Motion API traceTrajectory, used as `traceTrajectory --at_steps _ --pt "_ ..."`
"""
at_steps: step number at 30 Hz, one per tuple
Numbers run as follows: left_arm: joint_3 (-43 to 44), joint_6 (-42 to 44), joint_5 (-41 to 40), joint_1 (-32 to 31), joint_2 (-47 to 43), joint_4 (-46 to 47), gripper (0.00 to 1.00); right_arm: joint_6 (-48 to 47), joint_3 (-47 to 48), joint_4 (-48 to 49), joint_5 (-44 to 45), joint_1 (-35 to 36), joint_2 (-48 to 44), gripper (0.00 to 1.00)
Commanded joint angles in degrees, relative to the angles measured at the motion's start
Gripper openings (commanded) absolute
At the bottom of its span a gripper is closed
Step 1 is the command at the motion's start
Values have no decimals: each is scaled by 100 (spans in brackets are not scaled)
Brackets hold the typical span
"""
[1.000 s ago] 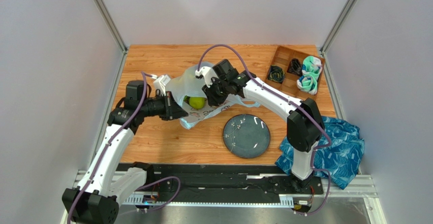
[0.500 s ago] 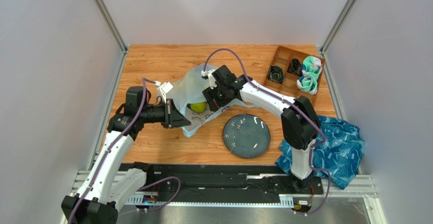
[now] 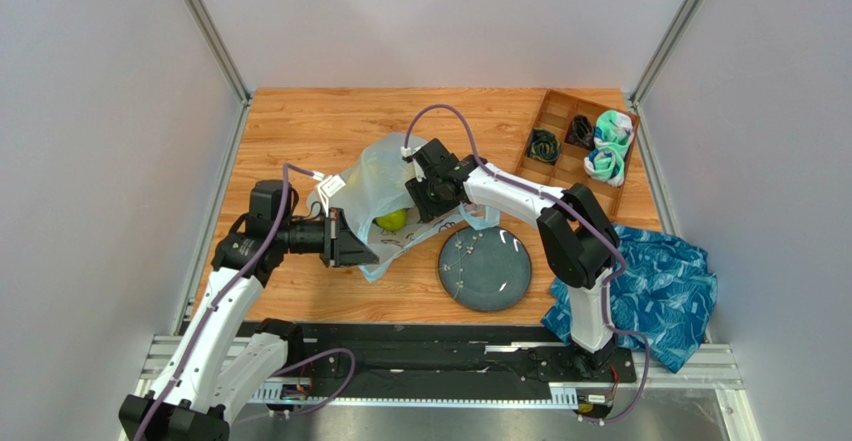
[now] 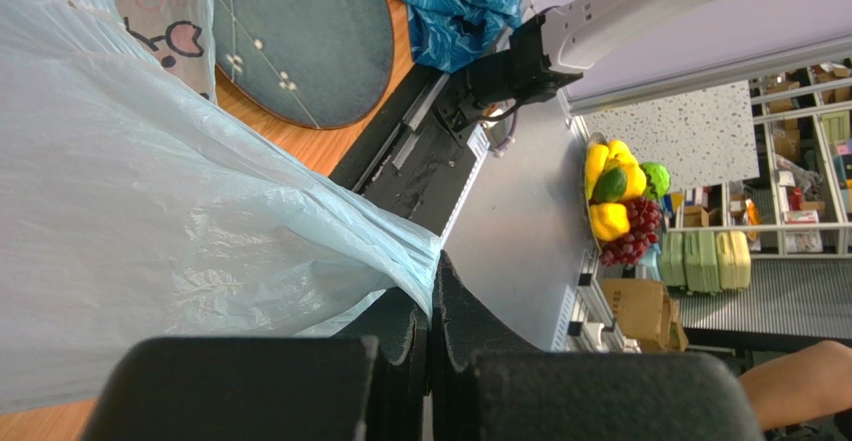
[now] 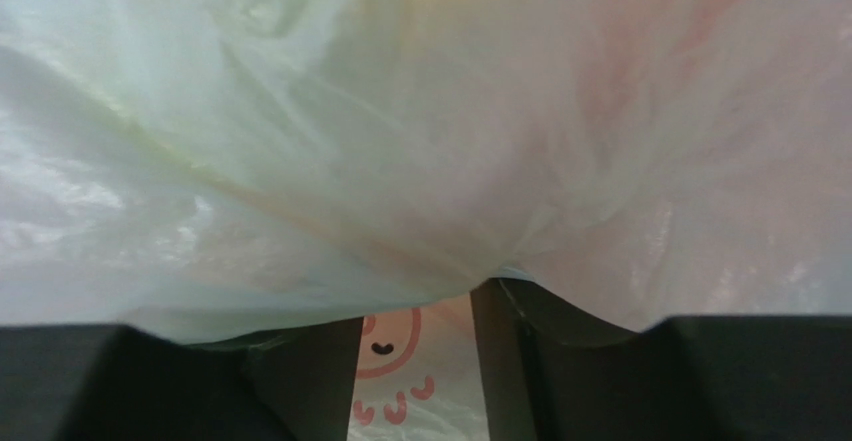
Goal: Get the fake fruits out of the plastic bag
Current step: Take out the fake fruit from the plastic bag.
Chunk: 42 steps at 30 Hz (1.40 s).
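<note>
pinching the plastic bag (image 3: pixel 375 173) open from two sides looks like the step in hand. the bag lies crumpled on the table (image 3: pixel 300 121) just beside the far-left rim of the plate (image 3: pixel 485 267). one green-yellow fruit (image 3: pixel 391 219) shows at the bag's mouth, left of the plate and near it. any other fruits are hidden by the film.

the left end effector (image 4: pixel 432 291) sits further left of the plate, its fingers pressed together on a fold of the bag's edge. the right end effector (image 3: pixel 428 199) is over the bag, just beyond the plate's far-left rim. in its wrist view a narrow gap shows between its fingers (image 5: pixel 300 381) while film drapes over the tips, so whether it grips the bag cannot be told.

to do this well, the left arm should likely hold its pinch firm and pull away from the plate and slightly up, so the mouth stretches rather than collapses over the fruit. the right one needs a sure hold on the opposite lip before lifting, since thin slippery film can slide out. raising the closed end, with the mouth low and facing the plate, would probably let the fruit roll out. a jerk could send the glossy fruit rolling past the plate.
</note>
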Motion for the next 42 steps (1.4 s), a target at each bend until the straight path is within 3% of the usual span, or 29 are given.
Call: traceTrajectory --at_steps 1,9,12,21,27,37,42 --pt "-63 172 144 -27 -124 75 0 -25 148 214 435 -3 119 37" --pt "-90 -13 -243 -27 8 646 0 -149 104 29 286 -12 -364 7" --pt "-37 -65 -313 -27 113 787 0 -193 96 -103 242 -12 -601 0" --pt "25 -83 -445 -27 245 901 0 -289 -238 -252 -679 -12 -1208 0" --pt "541 145 -814 -27 622 1104 0 -807 -63 -1130 -1936 6 -1305 0" --pt "1510 550 -1316 -27 1502 1192 0 -2615 526 -2642 -2255 85 -1595 0" --pt "1598 453 -1421 -10 1616 1227 0 -3899 -157 -2775 -2017 120 -2639 0"
